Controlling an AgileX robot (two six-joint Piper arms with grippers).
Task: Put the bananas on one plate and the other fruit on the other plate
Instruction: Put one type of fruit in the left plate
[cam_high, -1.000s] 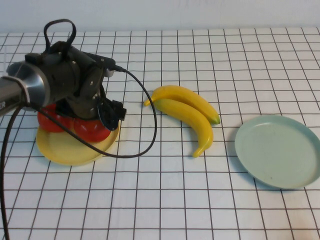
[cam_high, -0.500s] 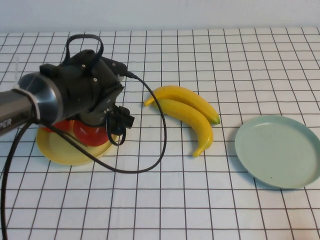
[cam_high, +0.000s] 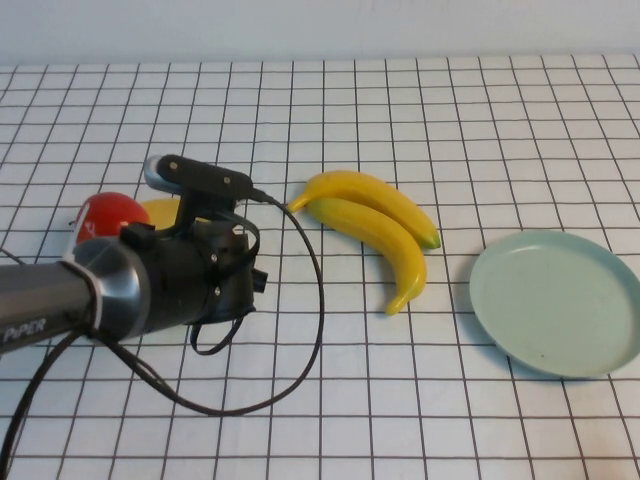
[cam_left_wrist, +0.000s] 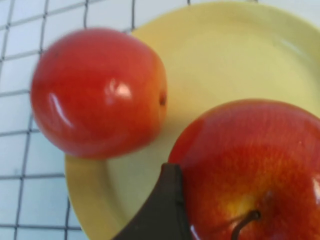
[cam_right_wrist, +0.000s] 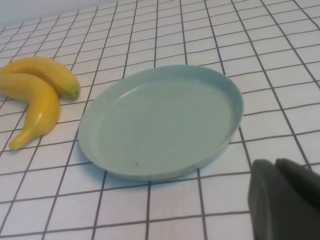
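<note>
Two red apples lie on the yellow plate (cam_left_wrist: 240, 55): one (cam_left_wrist: 97, 90) at its rim, the other (cam_left_wrist: 250, 165) close under my left gripper (cam_left_wrist: 252, 195). That gripper is open, and one dark finger (cam_left_wrist: 162, 210) shows beside the nearer apple. In the high view the left arm (cam_high: 170, 285) hides most of the yellow plate (cam_high: 160, 212), and only one apple (cam_high: 108, 212) shows. Two yellow bananas (cam_high: 375, 228) lie side by side mid-table. The pale blue-green plate (cam_high: 557, 300) is bare. My right gripper (cam_right_wrist: 274, 165) is shut, low beside the blue-green plate (cam_right_wrist: 160, 120).
A white cloth with a black grid (cam_high: 400, 400) covers the table. A black cable (cam_high: 310, 260) loops from the left wrist towards the bananas. The bananas (cam_right_wrist: 40, 95) lie to the left of the blue-green plate in the right wrist view.
The left arm has moved a little over the yellow plate towards the near side, hiding one apple. Bananas and blue-green plate have not moved.
</note>
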